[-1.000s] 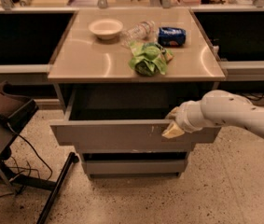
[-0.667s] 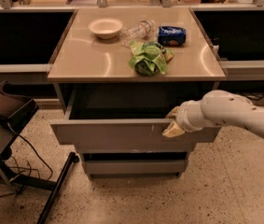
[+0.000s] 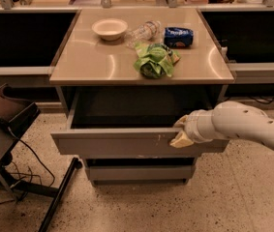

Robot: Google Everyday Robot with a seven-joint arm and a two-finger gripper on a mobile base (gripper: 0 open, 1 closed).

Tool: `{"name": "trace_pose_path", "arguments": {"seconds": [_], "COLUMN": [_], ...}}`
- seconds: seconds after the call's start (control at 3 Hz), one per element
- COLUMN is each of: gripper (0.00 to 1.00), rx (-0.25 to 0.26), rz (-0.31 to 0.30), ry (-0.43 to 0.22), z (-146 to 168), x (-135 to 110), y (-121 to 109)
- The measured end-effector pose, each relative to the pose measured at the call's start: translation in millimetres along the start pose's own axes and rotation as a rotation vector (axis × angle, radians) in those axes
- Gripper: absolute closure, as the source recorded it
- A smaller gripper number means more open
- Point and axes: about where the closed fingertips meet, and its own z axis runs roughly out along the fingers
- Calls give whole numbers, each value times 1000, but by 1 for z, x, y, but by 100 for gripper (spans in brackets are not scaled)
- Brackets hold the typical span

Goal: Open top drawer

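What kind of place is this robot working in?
Probably an office kitchenette or break area: a counter with a bowl, bottle and snack bags, and a speckled floor. The claw is at the front edge of the open top drawer.

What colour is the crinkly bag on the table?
Green bag, camera view; gripper at top drawer.

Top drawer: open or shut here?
Open. The top drawer has its face well forward of the countertop, with its dark interior exposed behind. The gripper is at the face's upper right edge.
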Motion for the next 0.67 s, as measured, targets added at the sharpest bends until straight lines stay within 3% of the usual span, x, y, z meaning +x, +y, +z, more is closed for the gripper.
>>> {"name": "trace_pose_path", "arguments": {"seconds": [0.33,0.67], "gripper": [100,100], "rx": [-6,-6], "rz": [-3,-3], "ry": [1,1], "z": [-4,-7], "x": [3,2], "y": [15,15]}}
